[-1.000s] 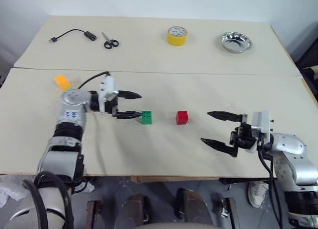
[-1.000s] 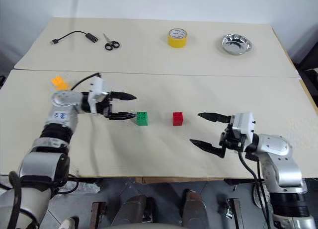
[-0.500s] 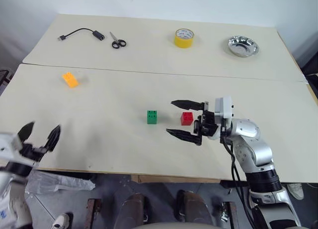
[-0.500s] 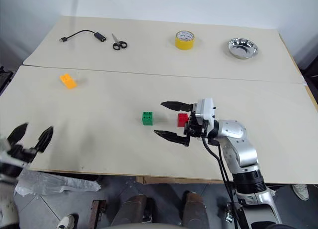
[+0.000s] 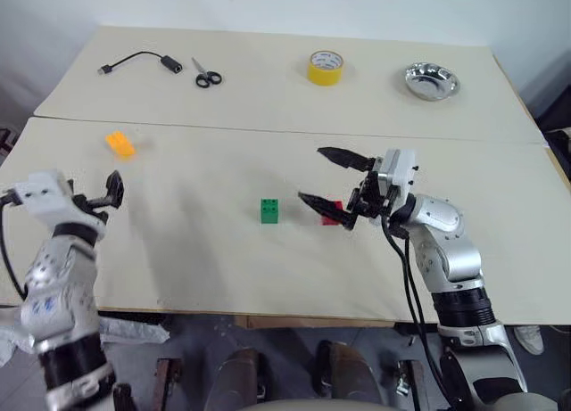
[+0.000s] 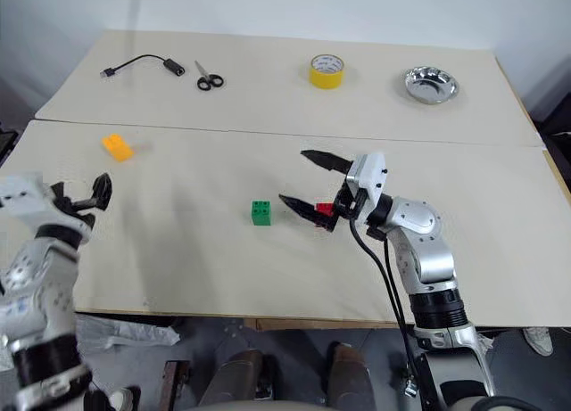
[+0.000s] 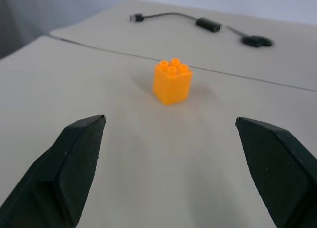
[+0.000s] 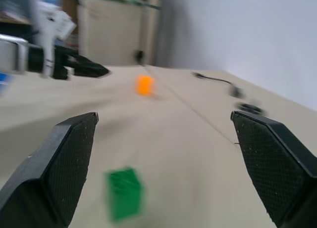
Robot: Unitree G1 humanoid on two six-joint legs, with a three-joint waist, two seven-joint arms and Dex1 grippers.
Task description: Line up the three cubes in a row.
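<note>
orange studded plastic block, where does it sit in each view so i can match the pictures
Left eye view: orange studded plastic block on the near table, far left.
Right eye view: the same spot, far left.
Left wrist view: centre of the picture, beyond the open left gripper.
Right wrist view: small, in the distance.
Shared landmark: the black cable on the far table beyond it.

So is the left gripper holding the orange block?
No, the orange block stands alone on the table, ahead of the open left gripper and touching neither finger.
</note>
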